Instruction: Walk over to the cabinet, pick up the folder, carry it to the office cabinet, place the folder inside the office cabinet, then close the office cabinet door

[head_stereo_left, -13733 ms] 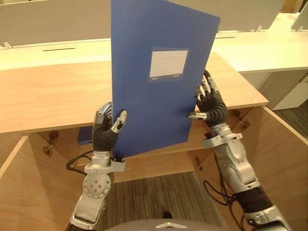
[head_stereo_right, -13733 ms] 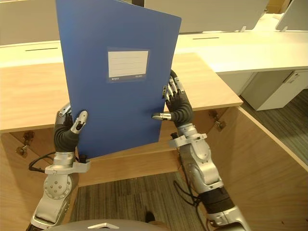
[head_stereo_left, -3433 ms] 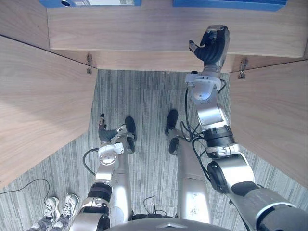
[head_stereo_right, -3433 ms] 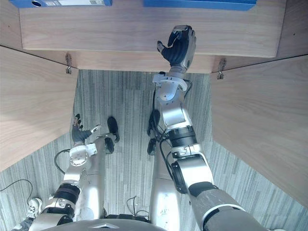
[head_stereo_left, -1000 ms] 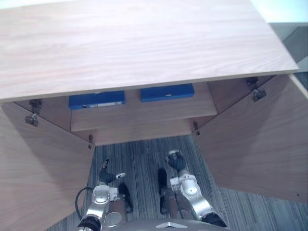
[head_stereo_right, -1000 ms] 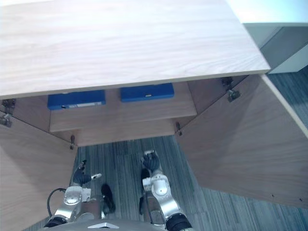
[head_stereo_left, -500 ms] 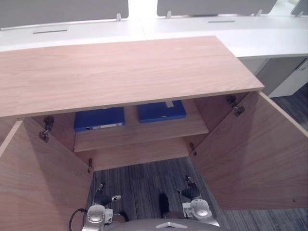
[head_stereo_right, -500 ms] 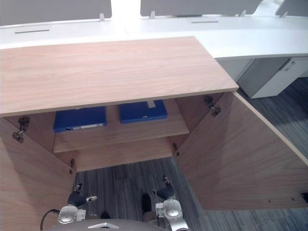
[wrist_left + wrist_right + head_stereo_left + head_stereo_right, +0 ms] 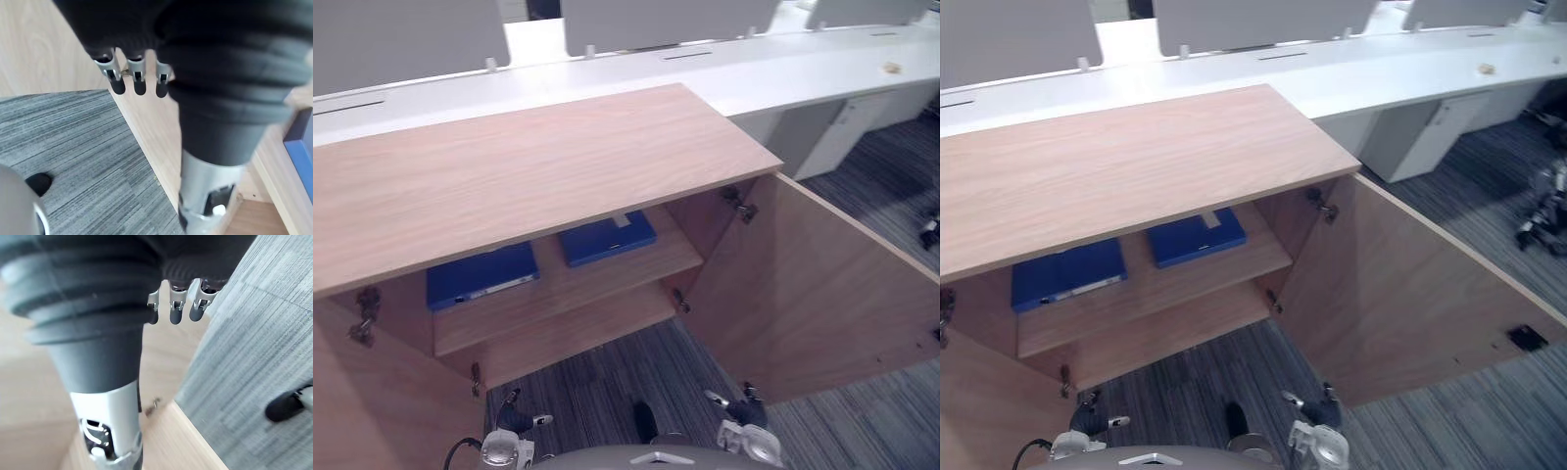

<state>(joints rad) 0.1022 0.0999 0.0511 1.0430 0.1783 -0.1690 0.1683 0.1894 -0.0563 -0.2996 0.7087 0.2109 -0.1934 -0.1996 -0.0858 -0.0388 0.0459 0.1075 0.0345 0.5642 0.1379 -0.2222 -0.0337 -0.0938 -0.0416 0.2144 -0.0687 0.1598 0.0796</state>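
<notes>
The wooden office cabinet (image 9: 529, 166) stands in front of me with both doors swung open. On its upper shelf (image 9: 636, 269) two blue folders lie flat: one with a white label (image 9: 607, 238) on the right, another (image 9: 480, 276) on the left. My left hand (image 9: 514, 416) hangs low near the floor in front of the left door (image 9: 372, 401), fingers (image 9: 117, 83) straight and empty. My right hand (image 9: 744, 406) hangs low beside the right door (image 9: 813, 284), its fingers (image 9: 178, 308) relaxed and holding nothing.
White desks (image 9: 803, 73) with grey partition panels (image 9: 656, 20) run behind the cabinet. A white drawer unit (image 9: 832, 132) stands under the desk at the right. Grey striped carpet (image 9: 607, 392) covers the floor between the doors.
The camera has tilted up and turned, so the cabinet sits further left in the picture. Both hands stay low at the bottom edge; the left hand's fingers have straightened.
</notes>
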